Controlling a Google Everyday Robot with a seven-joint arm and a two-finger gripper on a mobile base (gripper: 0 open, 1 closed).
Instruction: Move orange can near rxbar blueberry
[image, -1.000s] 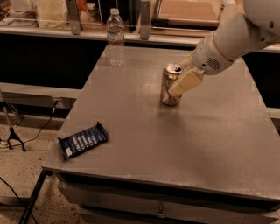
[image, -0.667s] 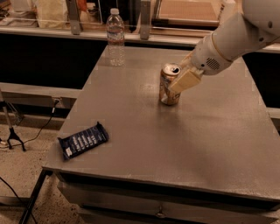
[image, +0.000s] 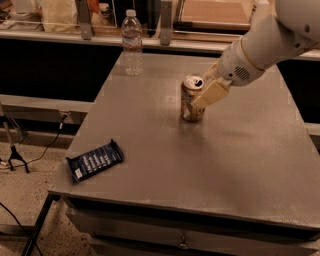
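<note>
On matte table (image: 240, 150) | gripper (image: 199, 97) clamped on cylindrical orange can (image: 188, 104) | flat rxbar blueberry (image: 95, 160) well apart

Count on counter (image: 240, 160): it is carrying one orange can (image: 187, 109), one rxbar blueberry (image: 95, 161) and one water bottle (image: 132, 42), three items in all. One claw (image: 200, 97) is sitting at the can's right side.

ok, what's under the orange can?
The grey table; the orange can stands upright on it, base visible. The gripper is at the can's top half, covering part of its side.
</note>
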